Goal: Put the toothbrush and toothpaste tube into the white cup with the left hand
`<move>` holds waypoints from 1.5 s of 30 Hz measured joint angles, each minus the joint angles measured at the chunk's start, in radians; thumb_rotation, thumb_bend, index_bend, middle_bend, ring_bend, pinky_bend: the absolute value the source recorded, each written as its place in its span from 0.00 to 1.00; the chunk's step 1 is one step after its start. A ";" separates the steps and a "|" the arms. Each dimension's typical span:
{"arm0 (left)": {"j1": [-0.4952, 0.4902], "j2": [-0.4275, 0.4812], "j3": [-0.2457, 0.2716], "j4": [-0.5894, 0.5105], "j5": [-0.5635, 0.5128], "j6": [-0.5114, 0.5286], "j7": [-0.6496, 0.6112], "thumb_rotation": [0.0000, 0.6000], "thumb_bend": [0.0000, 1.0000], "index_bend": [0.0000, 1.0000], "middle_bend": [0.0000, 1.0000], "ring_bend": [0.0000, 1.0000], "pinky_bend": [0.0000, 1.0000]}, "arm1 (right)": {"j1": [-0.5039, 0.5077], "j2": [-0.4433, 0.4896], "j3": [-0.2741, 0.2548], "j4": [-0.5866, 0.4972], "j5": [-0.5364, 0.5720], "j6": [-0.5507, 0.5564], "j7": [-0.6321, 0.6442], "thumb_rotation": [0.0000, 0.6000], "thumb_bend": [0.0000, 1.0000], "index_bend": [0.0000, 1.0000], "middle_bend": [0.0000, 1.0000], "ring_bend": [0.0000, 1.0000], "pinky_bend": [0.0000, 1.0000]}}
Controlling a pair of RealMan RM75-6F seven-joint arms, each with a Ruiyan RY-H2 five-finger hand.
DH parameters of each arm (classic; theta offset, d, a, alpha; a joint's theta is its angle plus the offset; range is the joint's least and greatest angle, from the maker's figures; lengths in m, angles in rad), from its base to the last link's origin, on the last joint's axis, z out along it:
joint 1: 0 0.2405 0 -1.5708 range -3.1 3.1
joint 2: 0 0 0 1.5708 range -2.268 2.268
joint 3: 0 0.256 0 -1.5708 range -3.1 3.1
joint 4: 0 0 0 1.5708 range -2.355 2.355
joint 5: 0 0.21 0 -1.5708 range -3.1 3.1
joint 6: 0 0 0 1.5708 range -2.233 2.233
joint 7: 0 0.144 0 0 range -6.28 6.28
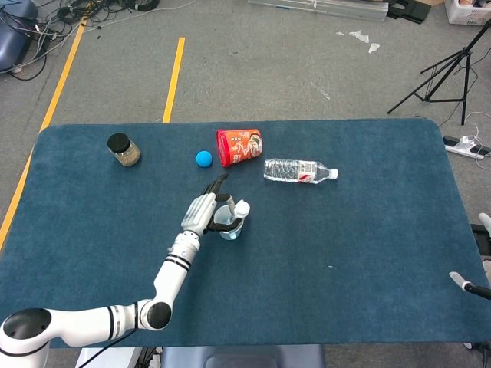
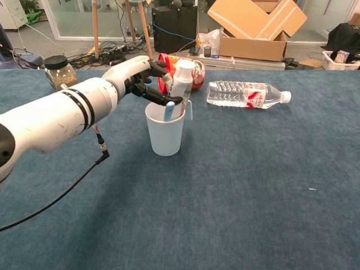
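The left hand [image 2: 138, 76] pinches the toothpaste tube [image 2: 181, 84], upright with its lower end inside the white cup [image 2: 165, 129] beside the toothbrush [image 2: 169, 110].
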State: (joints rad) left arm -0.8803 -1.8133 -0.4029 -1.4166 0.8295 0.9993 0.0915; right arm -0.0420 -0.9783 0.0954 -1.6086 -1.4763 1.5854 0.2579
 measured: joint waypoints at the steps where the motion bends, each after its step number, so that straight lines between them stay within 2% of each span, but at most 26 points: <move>1: 0.001 0.001 0.001 0.000 -0.002 -0.003 0.001 1.00 0.30 0.58 0.01 0.00 0.00 | 0.000 0.000 0.000 0.000 0.000 0.000 0.001 1.00 0.00 0.00 0.00 0.00 0.36; 32: 0.025 0.028 0.010 -0.026 -0.035 -0.029 0.010 1.00 0.30 0.53 0.01 0.00 0.00 | 0.001 0.000 0.002 0.001 0.004 -0.003 0.001 1.00 0.00 0.00 0.00 0.00 0.36; 38: 0.028 0.031 0.011 -0.033 -0.035 -0.032 0.007 1.00 0.30 0.50 0.01 0.00 0.00 | 0.000 0.001 0.002 0.001 0.005 -0.002 0.004 1.00 0.00 0.00 0.00 0.00 0.36; 45: 0.036 0.042 0.013 -0.050 -0.031 -0.032 0.000 1.00 0.30 0.41 0.01 0.00 0.00 | 0.001 0.001 0.002 0.002 0.005 -0.004 0.002 1.00 0.00 0.00 0.00 0.00 0.36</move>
State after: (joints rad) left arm -0.8441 -1.7711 -0.3901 -1.4662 0.7982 0.9671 0.0911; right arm -0.0411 -0.9778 0.0972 -1.6068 -1.4715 1.5811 0.2601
